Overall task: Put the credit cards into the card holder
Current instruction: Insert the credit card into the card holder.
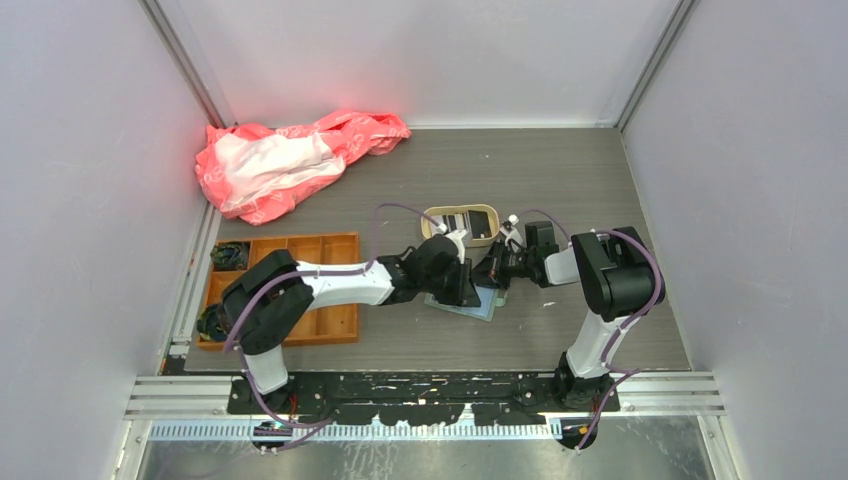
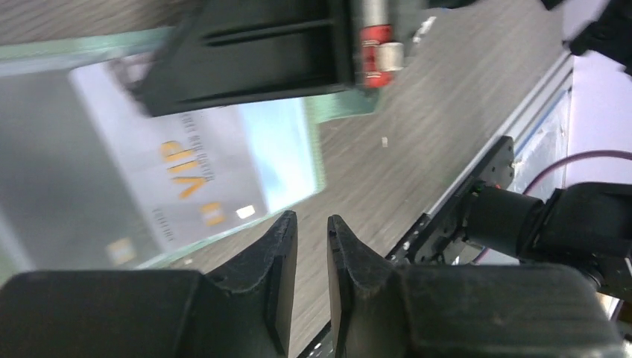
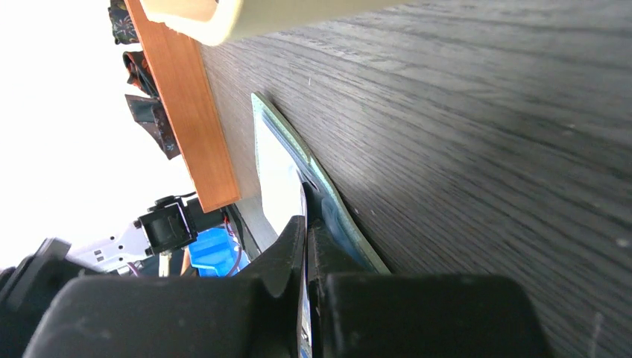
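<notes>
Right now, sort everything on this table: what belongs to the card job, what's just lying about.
Job: card holder; pale VIP card; cards in beige tray.
Lying about: orange compartment tray; pink-and-white bag.

beige tray (image 1: 460, 209) close behind card holder (image 1: 486, 308)

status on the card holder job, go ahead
Left gripper slightly open, empty. Right gripper shut at edge of card holder. Pale vip card on the open holder. Nothing blocking.
</notes>
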You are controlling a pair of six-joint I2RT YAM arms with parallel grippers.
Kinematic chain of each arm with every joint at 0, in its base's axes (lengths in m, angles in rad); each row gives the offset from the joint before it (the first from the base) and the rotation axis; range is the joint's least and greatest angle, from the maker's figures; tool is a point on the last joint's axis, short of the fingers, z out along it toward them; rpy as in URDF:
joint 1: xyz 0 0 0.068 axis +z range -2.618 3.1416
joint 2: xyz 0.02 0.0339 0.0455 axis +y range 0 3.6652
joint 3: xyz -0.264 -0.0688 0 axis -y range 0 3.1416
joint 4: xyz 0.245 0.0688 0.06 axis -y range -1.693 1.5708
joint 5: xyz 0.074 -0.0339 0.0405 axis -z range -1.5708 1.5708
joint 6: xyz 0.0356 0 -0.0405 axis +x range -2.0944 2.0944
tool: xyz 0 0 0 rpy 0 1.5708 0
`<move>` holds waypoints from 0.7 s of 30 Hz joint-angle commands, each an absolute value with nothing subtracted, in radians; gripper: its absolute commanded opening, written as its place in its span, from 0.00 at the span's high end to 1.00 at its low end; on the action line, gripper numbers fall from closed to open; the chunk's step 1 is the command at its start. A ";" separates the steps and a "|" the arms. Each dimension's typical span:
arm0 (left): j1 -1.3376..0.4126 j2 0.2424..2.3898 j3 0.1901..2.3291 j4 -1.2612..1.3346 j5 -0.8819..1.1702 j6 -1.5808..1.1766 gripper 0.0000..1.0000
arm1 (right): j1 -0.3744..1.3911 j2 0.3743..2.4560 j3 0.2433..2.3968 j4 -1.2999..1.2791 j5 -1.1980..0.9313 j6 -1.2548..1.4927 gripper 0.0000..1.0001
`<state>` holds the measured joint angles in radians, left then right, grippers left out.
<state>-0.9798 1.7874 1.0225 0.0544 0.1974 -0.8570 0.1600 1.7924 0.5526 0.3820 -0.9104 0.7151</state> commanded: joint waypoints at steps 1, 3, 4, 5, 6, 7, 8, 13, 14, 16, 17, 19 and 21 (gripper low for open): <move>-1.012 1.816 1.107 0.086 0.115 -0.786 0.78 | 0.161 1.816 0.549 0.370 -0.792 0.682 0.93; -1.024 1.842 1.133 0.077 0.100 -0.776 0.79 | 0.160 1.817 0.550 0.367 -0.792 0.681 0.93; -1.028 1.852 1.148 0.064 0.092 -0.770 0.79 | 0.160 1.817 0.551 0.367 -0.792 0.681 0.93; -1.034 1.865 1.165 0.048 0.076 -0.764 0.79 | 0.160 1.816 0.551 0.365 -0.792 0.680 0.93; -1.038 1.875 1.182 0.036 0.065 -0.757 0.79 | 0.161 1.816 0.551 0.364 -0.792 0.680 0.93; -1.042 1.887 1.197 0.017 0.049 -0.750 0.79 | 0.161 1.816 0.551 0.363 -0.792 0.679 0.93; -1.043 1.897 1.213 0.004 0.038 -0.743 0.79 | 0.161 1.816 0.551 0.362 -0.792 0.678 0.92; -1.046 1.936 1.261 -0.093 -0.030 -0.719 0.80 | 0.161 1.816 0.555 0.351 -0.790 0.674 0.92; -1.046 1.940 1.262 -0.105 -0.043 -0.714 0.80 | 0.161 1.816 0.556 0.347 -0.791 0.672 0.92; -1.046 1.943 1.262 -0.133 -0.064 -0.703 0.80 | 0.161 1.816 0.558 0.343 -0.789 0.671 0.91; -1.046 1.944 1.262 -0.155 -0.076 -0.702 0.80 | 0.161 1.818 0.559 0.340 -0.789 0.670 0.91; -1.046 1.940 1.257 -0.180 -0.106 -0.701 0.80 | 0.161 1.818 0.563 0.332 -0.790 0.666 0.89; -1.045 1.933 1.249 -0.194 -0.133 -0.701 0.80 | 0.162 1.819 0.562 0.330 -0.791 0.664 0.88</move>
<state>-1.0485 1.9442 1.2404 -0.0948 -0.0219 -0.7391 0.1604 1.7939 0.5560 0.3737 -0.9058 0.7136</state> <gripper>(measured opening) 0.199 0.115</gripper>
